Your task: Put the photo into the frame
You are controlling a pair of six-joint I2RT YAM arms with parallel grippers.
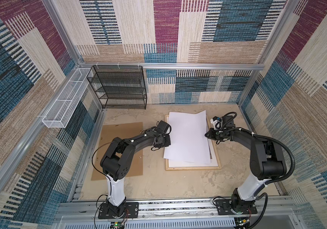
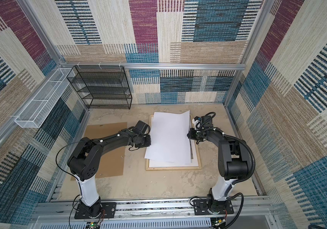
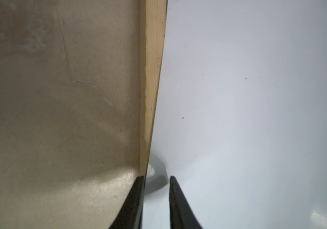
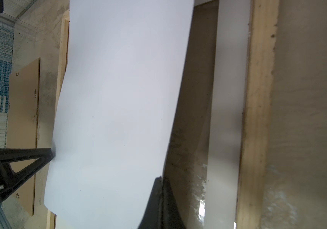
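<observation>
No text, label, brand or number can be read in any view.

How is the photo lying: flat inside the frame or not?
Not in. The photo lies skewed, white back up, overhanging the frame, one edge lifted in the right hand.

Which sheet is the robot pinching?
The photo, white side up: the right gripper pinches its lifted edge. The white mat lies flat in the frame, the brown board apart by itself.
</observation>
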